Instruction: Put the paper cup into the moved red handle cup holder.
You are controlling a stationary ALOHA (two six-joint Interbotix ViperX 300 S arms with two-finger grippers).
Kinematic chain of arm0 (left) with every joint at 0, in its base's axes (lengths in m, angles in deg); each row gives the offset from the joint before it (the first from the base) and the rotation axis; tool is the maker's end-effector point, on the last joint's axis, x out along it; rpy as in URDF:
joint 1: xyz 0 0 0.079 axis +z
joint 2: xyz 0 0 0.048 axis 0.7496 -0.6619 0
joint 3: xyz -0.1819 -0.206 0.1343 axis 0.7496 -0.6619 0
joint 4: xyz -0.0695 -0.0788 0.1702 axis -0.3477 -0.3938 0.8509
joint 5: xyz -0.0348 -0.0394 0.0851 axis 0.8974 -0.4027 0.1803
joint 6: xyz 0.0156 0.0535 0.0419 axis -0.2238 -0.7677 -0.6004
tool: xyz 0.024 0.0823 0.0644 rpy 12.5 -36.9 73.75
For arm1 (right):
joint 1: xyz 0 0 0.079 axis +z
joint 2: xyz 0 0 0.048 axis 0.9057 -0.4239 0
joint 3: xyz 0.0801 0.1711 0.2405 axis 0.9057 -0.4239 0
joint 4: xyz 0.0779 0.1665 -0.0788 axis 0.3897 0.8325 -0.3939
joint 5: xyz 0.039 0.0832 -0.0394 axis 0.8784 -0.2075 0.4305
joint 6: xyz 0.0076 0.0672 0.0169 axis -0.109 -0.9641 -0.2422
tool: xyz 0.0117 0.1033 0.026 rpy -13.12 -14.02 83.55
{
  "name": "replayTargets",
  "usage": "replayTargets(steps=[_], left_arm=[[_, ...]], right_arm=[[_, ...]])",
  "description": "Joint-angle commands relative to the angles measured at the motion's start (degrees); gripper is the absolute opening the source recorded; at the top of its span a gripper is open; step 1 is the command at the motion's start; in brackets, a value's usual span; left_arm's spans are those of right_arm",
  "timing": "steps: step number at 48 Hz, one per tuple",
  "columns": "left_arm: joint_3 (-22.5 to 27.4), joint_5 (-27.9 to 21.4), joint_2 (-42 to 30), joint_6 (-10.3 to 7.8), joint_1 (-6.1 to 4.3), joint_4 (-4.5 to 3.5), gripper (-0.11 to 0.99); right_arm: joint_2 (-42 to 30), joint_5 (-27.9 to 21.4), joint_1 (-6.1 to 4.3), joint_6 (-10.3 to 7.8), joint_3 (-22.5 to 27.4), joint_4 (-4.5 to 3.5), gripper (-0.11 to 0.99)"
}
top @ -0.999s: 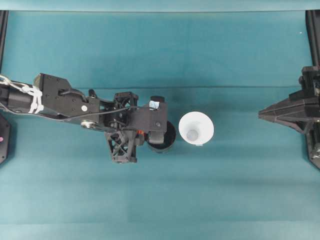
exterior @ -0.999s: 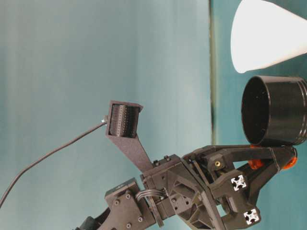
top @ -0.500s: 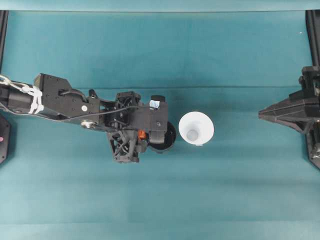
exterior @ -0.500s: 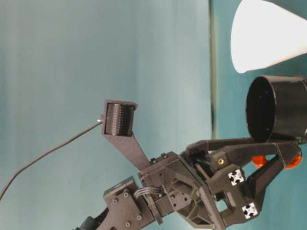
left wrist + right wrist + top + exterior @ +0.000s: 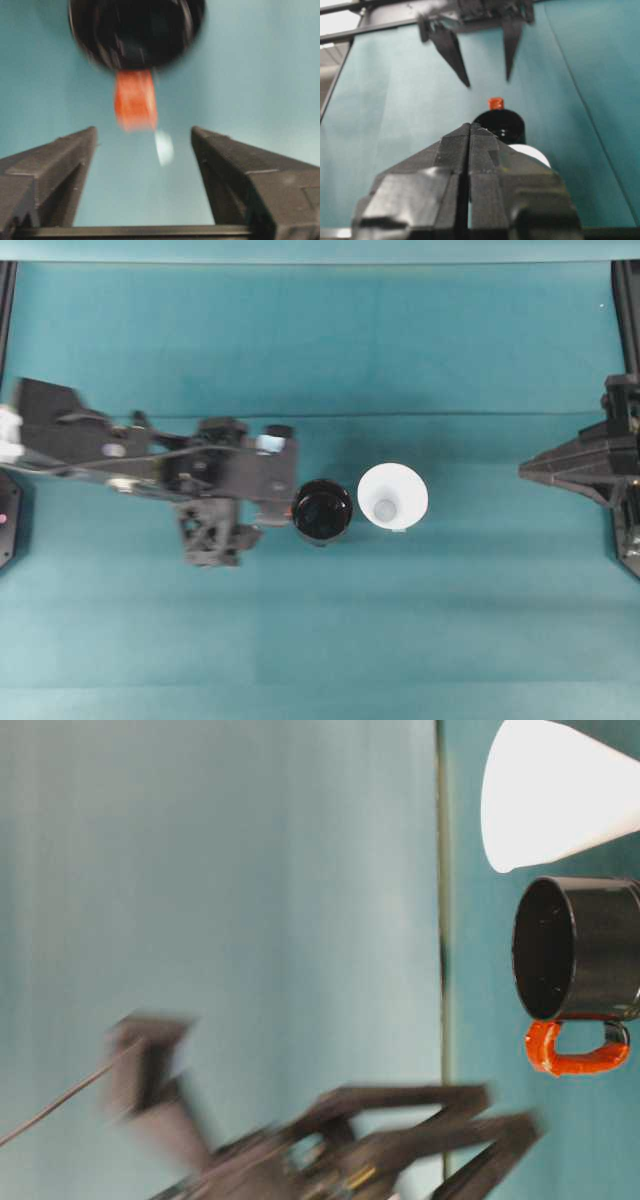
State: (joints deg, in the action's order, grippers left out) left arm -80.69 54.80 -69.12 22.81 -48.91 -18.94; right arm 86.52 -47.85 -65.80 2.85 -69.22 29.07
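**Ana:** Overhead view first. Where do the task things stand?

**Ben:** Take the red handle cup holder [image 5: 322,511] as the landmark. It stands upright on the teal table [image 5: 400,340], mouth up, empty. The paper cup [image 5: 392,496] stands just beside it, on the side away from the left arm, also upright with its rim up. The two rims look very close; I cannot tell whether they touch.

**Ana:** And the left gripper?

**Ben:** The left gripper [image 5: 142,150] sits on the holder's handle side, near but apart from it. In the left wrist view its two fingers [image 5: 60,160] are spread wide, with bare table between them, and the orange-red handle [image 5: 135,100] points back toward the gap. Nothing is held. That view is blurred, and so is the arm in the table-level view.

**Ana:** What does the table-level view give?

**Ben:** The holder [image 5: 580,950] rests on the table with its handle loop [image 5: 577,1048] clear of any finger, and the paper cup [image 5: 555,795] is next to it on the far side from the handle.

**Ana:** The right gripper?

**Ben:** The right gripper [image 5: 524,470] is well apart from the holder, beyond the paper cup. In the right wrist view its fingers [image 5: 469,131] are pressed together, gripping nothing, and point toward the holder [image 5: 501,125].
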Motion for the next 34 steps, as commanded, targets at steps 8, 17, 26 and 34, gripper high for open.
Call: replayTargets(steps=[8, 17, 26, 34], left_arm=[[-1.67, -0.62, 10.99, 0.09, -0.79, 0.18, 0.88], [-3.69, -2.2, 16.7, 0.09, -0.88, 0.18, 0.88], [-5.1, -2.81, 19.69, 0.09, -0.88, 0.09, 0.88], [-5.71, -2.72, 20.83, 0.09, -0.88, 0.18, 0.88]], right_arm=[[0.0, -4.39, -1.41, -4.31, 0.79, 0.09, -0.1], [-0.09, -8.09, -1.93, -6.06, 1.93, 0.09, -0.09], [-1.05, -14.15, -2.81, -7.91, 5.01, 0.09, -0.04], [-2.99, -18.28, -3.08, -8.26, 8.88, -0.18, 0.19]])
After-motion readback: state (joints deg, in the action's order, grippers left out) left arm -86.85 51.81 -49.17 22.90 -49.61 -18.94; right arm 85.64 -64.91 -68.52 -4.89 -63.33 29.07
